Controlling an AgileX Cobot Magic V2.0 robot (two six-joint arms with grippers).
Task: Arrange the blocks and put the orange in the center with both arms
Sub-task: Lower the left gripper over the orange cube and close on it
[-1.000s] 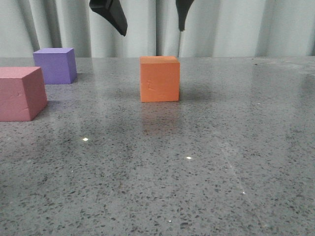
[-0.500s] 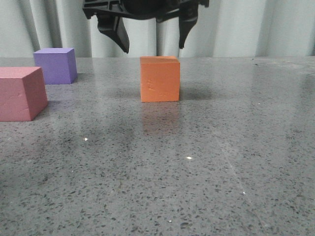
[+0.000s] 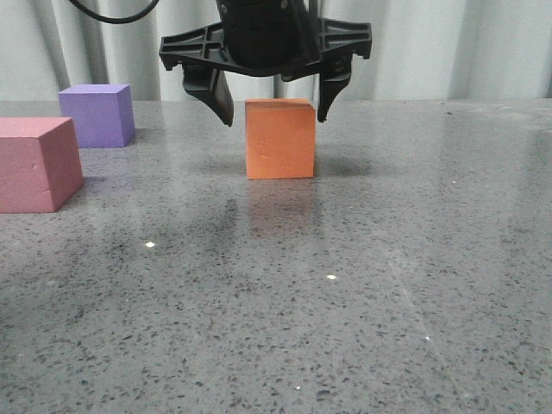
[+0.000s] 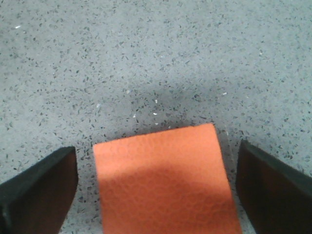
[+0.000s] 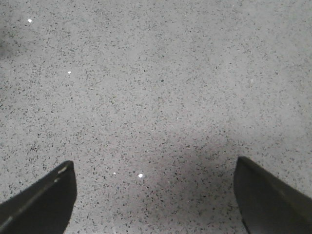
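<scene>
The orange cube (image 3: pixel 279 138) stands on the grey speckled table (image 3: pixel 362 293), near the middle. My left gripper (image 3: pixel 274 115) is open and hangs over it, one finger on each side of the cube's upper part, with a gap on both sides. In the left wrist view the orange cube (image 4: pixel 163 180) lies between the dark fingers (image 4: pixel 39 192) of the left gripper (image 4: pixel 157 195) without touching them. The pink-red cube (image 3: pixel 34 164) sits at the left edge. The purple cube (image 3: pixel 97 114) sits behind it. My right gripper (image 5: pixel 156 195) is open over bare table; it does not show in the front view.
A pale pleated curtain (image 3: pixel 448 43) closes off the far side of the table. A black cable (image 3: pixel 112 13) loops above the left arm. The right wrist view shows only speckled tabletop (image 5: pixel 156 87).
My left gripper has come down from above the cube until its open fingers flank the cube's top. The three cubes have not moved.
</scene>
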